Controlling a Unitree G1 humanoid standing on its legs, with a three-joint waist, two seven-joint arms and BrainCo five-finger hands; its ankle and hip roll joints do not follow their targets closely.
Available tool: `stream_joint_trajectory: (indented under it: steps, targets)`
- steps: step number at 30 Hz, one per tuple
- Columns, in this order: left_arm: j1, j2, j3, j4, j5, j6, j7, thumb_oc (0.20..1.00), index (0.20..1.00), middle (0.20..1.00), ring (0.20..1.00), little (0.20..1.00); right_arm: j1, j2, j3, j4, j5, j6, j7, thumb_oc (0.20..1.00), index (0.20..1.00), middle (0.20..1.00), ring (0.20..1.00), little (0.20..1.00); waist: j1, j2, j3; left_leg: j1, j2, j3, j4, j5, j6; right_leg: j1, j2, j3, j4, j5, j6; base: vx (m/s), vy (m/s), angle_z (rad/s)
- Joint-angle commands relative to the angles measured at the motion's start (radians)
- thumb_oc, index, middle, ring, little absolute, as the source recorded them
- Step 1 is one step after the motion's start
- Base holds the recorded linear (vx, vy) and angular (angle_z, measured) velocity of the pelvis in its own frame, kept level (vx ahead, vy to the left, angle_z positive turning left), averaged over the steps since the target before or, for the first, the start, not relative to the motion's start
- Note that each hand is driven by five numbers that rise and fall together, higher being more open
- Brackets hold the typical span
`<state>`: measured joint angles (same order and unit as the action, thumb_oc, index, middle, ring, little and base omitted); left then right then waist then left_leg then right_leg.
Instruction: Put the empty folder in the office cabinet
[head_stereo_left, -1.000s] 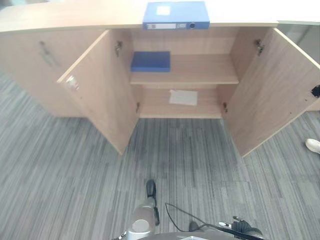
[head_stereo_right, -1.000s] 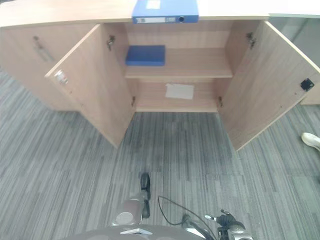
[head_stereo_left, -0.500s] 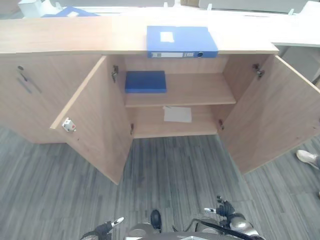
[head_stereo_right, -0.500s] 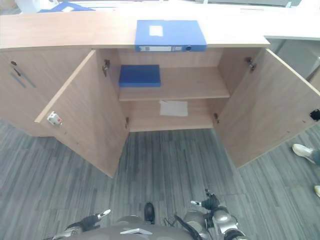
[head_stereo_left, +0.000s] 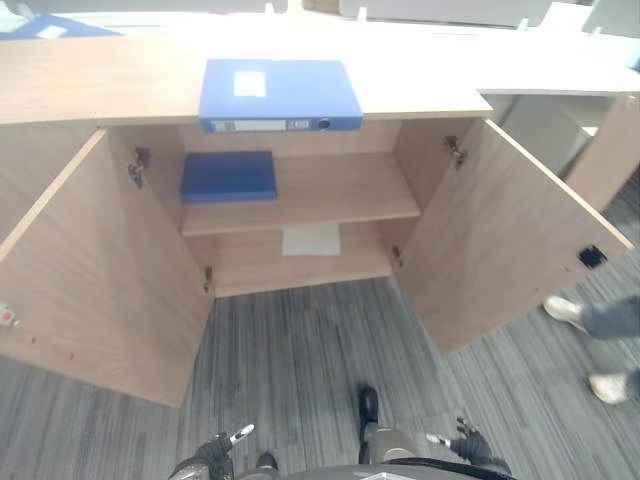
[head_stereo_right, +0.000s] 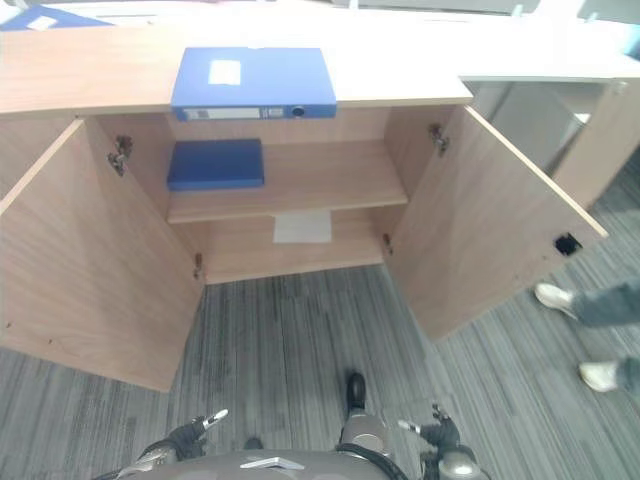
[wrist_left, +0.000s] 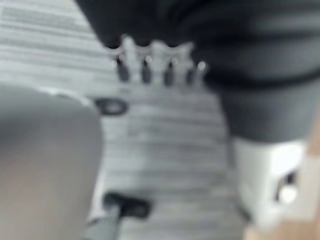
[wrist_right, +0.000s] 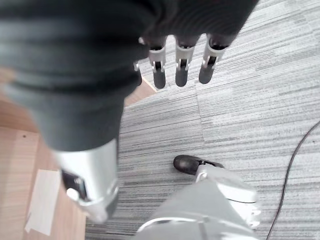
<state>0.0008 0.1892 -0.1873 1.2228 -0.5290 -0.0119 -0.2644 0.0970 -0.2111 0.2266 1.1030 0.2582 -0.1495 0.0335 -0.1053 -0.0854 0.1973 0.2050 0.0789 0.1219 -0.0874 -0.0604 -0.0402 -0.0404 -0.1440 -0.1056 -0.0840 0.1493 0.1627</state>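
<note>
A blue box-shaped lever-arch folder (head_stereo_left: 278, 94) with a white label on its cover is seen lying flat on the top of the light wooden office cabinet (head_stereo_left: 120, 75), its spine at the front edge above the open compartment. Both cabinet doors are swung wide open. On the upper shelf (head_stereo_left: 330, 195), towards its left end, a second, flatter blue folder (head_stereo_left: 229, 176) is laid flat. On the lower shelf a white sheet of paper (head_stereo_left: 311, 239) is lying. The grey striped carpet (head_stereo_left: 300, 350) is spread before the cabinet.

The left hand (head_stereo_left: 222, 446) is held low at the bottom of the eye views, well apart from the cabinet; its fingers (wrist_left: 145, 67) are seen relaxed and nothing is grasped. The right hand (head_stereo_right: 435, 434) is likewise held low, its fingers (wrist_right: 181, 67) hanging straight and empty over the carpet.

A person's white shoes (head_stereo_left: 563, 312) and trouser legs are seen by the right door.
</note>
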Motion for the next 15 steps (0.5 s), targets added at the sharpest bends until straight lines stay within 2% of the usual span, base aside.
stream_joint_trajectory:
  steps: [1, 2, 3, 4, 5, 6, 8, 9, 11, 13, 14, 15]
  targets:
    - [0.004, -0.01, -0.017, 0.016, 0.067, -0.089, -0.004, 1.0, 1.0, 1.0, 1.0, 1.0, -0.086, -0.035, -0.011, 0.017, 0.039, -0.036, -0.011, 1.0, 1.0, 1.0, 1.0, 1.0, 0.007, 0.026, 0.013, -0.001, -0.066, -0.012, 0.068, -0.126, 0.082, -0.067, 0.006, 0.05, 0.052, -0.001, -0.019, 0.19, -0.138, 0.74]
    - [0.01, -0.015, -0.023, 0.015, 0.075, -0.094, -0.005, 1.0, 1.0, 1.0, 1.0, 1.0, -0.086, -0.036, -0.015, 0.024, 0.036, -0.032, -0.014, 1.0, 1.0, 1.0, 1.0, 1.0, 0.007, 0.027, 0.01, 0.01, -0.061, -0.016, 0.072, -0.132, 0.076, -0.061, 0.008, 0.046, 0.059, -0.013, -0.028, 0.21, -0.15, 0.5]
    - [0.014, -0.018, -0.023, 0.019, 0.121, -0.139, -0.022, 1.0, 1.0, 1.0, 1.0, 1.0, -0.089, -0.038, -0.02, 0.052, 0.042, -0.038, -0.009, 1.0, 1.0, 1.0, 1.0, 1.0, 0.007, 0.029, 0.004, 0.021, -0.055, -0.021, 0.088, -0.144, 0.063, -0.054, 0.013, 0.041, 0.069, -0.028, -0.042, 0.25, -0.182, 0.3]
    - [0.012, -0.011, -0.025, 0.023, 0.123, -0.147, -0.034, 1.0, 1.0, 1.0, 1.0, 1.0, -0.093, -0.045, -0.023, 0.069, 0.042, -0.045, 0.0, 1.0, 1.0, 1.0, 1.0, 1.0, 0.006, 0.03, 0.0, 0.022, -0.05, -0.022, 0.112, -0.151, 0.055, -0.051, 0.016, 0.038, 0.074, -0.033, -0.05, 0.28, -0.223, 0.17]
    - [0.006, 0.001, -0.024, 0.024, 0.117, -0.118, -0.027, 1.0, 1.0, 1.0, 1.0, 1.0, -0.095, -0.058, -0.021, 0.073, 0.03, -0.049, 0.016, 1.0, 1.0, 1.0, 1.0, 1.0, 0.006, 0.033, -0.002, 0.008, -0.039, -0.024, 0.167, -0.131, 0.044, -0.042, 0.024, 0.038, 0.073, -0.04, -0.064, 0.29, -0.243, 0.06]
    - [-0.002, 0.019, -0.02, 0.017, 0.099, -0.115, -0.046, 1.0, 1.0, 1.0, 1.0, 1.0, -0.096, -0.082, -0.014, 0.051, 0.014, -0.039, 0.033, 1.0, 1.0, 1.0, 1.0, 1.0, 0.003, 0.036, 0.001, -0.032, -0.019, -0.021, 0.287, -0.079, 0.031, -0.027, 0.035, 0.04, 0.077, -0.06, -0.087, 0.27, -0.24, 0.06]
    - [-0.003, 0.024, -0.023, 0.005, 0.08, -0.11, -0.047, 1.0, 1.0, 1.0, 1.0, 1.0, -0.096, -0.097, -0.007, 0.024, 0.007, -0.021, 0.034, 1.0, 1.0, 1.0, 1.0, 1.0, 0.003, 0.037, 0.009, -0.077, 0.0, -0.017, 0.381, -0.036, 0.023, -0.013, 0.04, 0.038, 0.082, -0.073, -0.104, 0.17, -0.165, 0.02]
    - [-0.003, 0.023, -0.022, -0.012, 0.082, -0.101, -0.044, 1.0, 1.0, 1.0, 1.0, 1.0, -0.095, -0.103, -0.004, 0.003, 0.01, -0.007, 0.027, 1.0, 1.0, 1.0, 1.0, 1.0, 0.007, 0.033, 0.02, -0.151, 0.019, -0.019, 0.497, 0.013, 0.014, 0.003, 0.042, 0.041, 0.086, -0.086, -0.122, 0.11, -0.15, 0.0]
    - [-0.006, 0.017, -0.028, -0.036, 0.086, -0.094, -0.027, 1.0, 1.0, 1.0, 1.0, 1.0, -0.1, -0.113, -0.004, -0.017, 0.025, -0.001, 0.016, 1.0, 1.0, 1.0, 1.0, 1.0, 0.022, 0.026, 0.041, -0.274, 0.029, -0.027, 0.621, 0.025, 0.016, 0.035, 0.044, 0.037, 0.095, -0.113, -0.144, 0.16, -0.12, 0.11]
    - [-0.007, 0.018, -0.033, -0.046, 0.098, -0.097, -0.021, 1.0, 1.0, 1.0, 1.0, 1.0, -0.106, -0.12, -0.006, -0.017, 0.027, -0.013, 0.025, 1.0, 1.0, 1.0, 1.0, 1.0, 0.033, 0.03, 0.049, -0.292, 0.022, -0.023, 0.57, 0.009, 0.025, 0.054, 0.04, 0.029, 0.098, -0.132, -0.139, 0.2, 0.033, 0.12]
    - [-0.003, 0.022, -0.035, -0.051, 0.124, -0.1, -0.02, 1.0, 1.0, 1.0, 1.0, 1.0, -0.108, -0.124, -0.005, -0.025, 0.017, -0.014, 0.037, 1.0, 1.0, 1.0, 1.0, 1.0, 0.036, 0.035, 0.051, -0.283, 0.027, -0.015, 0.499, 0.018, 0.022, 0.065, 0.041, 0.025, 0.098, -0.142, -0.133, 0.32, 0.166, -0.13]
    - [-0.002, 0.027, -0.042, -0.053, 0.155, -0.107, -0.017, 1.0, 1.0, 1.0, 1.0, 1.0, -0.11, -0.131, -0.001, -0.032, -0.016, -0.025, 0.048, 1.0, 1.0, 1.0, 1.0, 1.0, 0.04, 0.045, 0.049, -0.265, 0.026, -0.009, 0.363, 0.027, 0.015, 0.077, 0.045, 0.021, 0.101, -0.155, -0.122, 0.38, 0.257, -0.27]
